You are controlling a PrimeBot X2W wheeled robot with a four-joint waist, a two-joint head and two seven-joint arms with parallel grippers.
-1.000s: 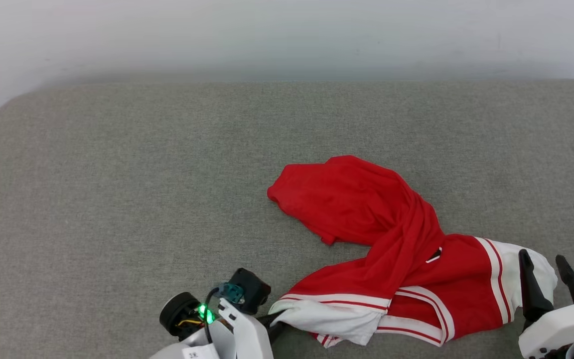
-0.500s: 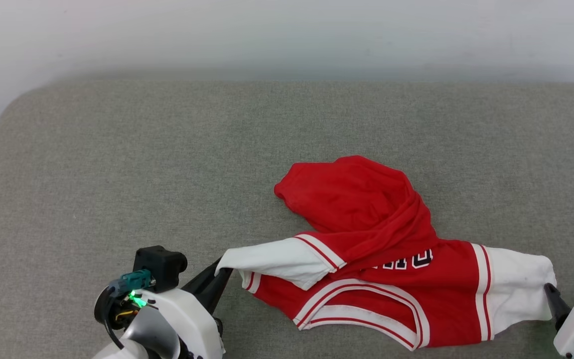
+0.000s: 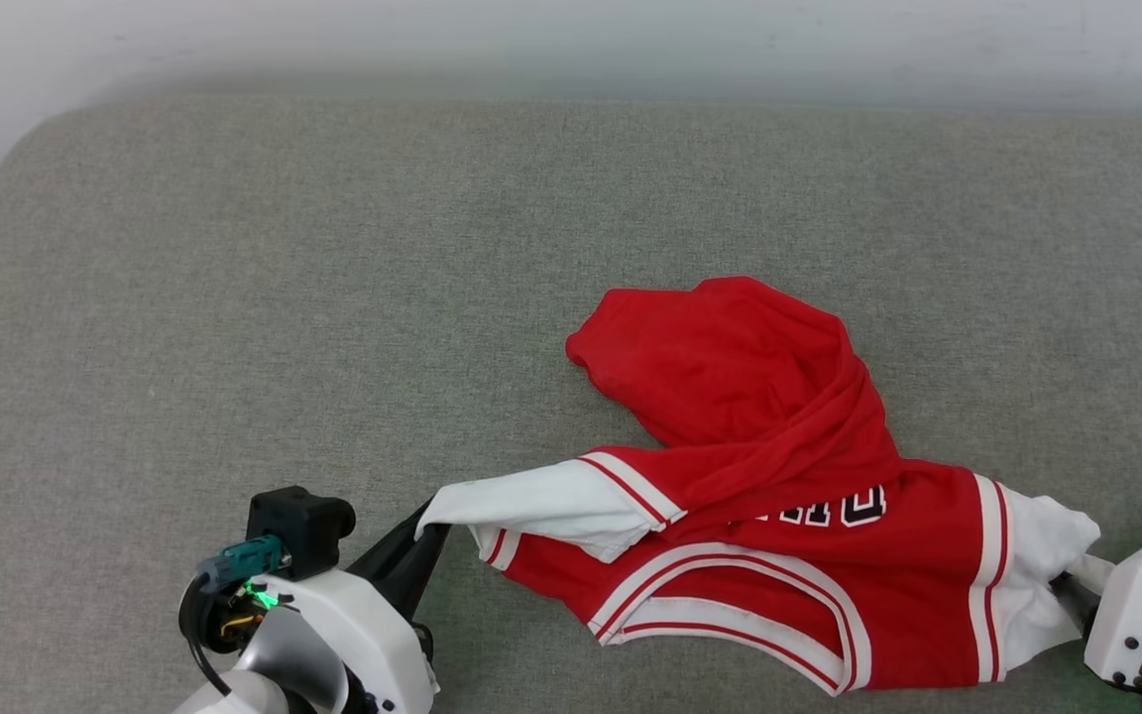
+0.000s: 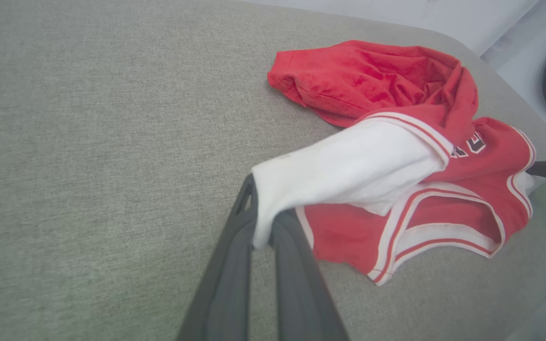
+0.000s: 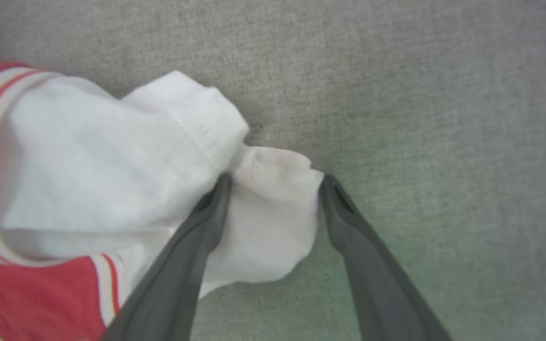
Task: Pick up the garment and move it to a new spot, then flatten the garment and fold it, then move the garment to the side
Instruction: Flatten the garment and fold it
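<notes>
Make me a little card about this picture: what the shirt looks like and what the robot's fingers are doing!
Garment: red jersey with white panels and striped trim, rumpled, not flat
Lies on: grey padded surface
Left fingers: shut on one white corner of the jersey
Right fingers: open, the other white corner lying between them
Lettering: black with white outline, partly covered by a red fold
Folded: not yet
</notes>
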